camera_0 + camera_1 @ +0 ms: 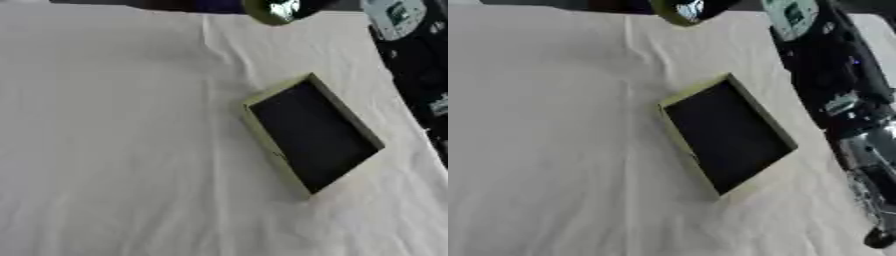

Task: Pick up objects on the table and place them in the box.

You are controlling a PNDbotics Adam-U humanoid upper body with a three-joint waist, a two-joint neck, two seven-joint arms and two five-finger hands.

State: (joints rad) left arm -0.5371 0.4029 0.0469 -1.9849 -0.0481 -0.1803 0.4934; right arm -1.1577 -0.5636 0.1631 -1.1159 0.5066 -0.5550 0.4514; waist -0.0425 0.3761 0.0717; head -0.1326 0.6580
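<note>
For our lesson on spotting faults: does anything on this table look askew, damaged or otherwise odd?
The box lies turned at an angle to the table's edges, not square to them, and its inside looks dark and empty. The white cloth is creased, with a fold running from the far edge towards the box. Nothing looks spilled or broken.

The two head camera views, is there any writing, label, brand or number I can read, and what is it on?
None can be read.
Pale round plate on the black robot arm, with a dark green patch: too blurred to tell marks.
Small pale patch lower on that arm: too blurred.
Shallow olive-rimmed box with dark inside: no text shows.
White tablecloth: plain.
</note>
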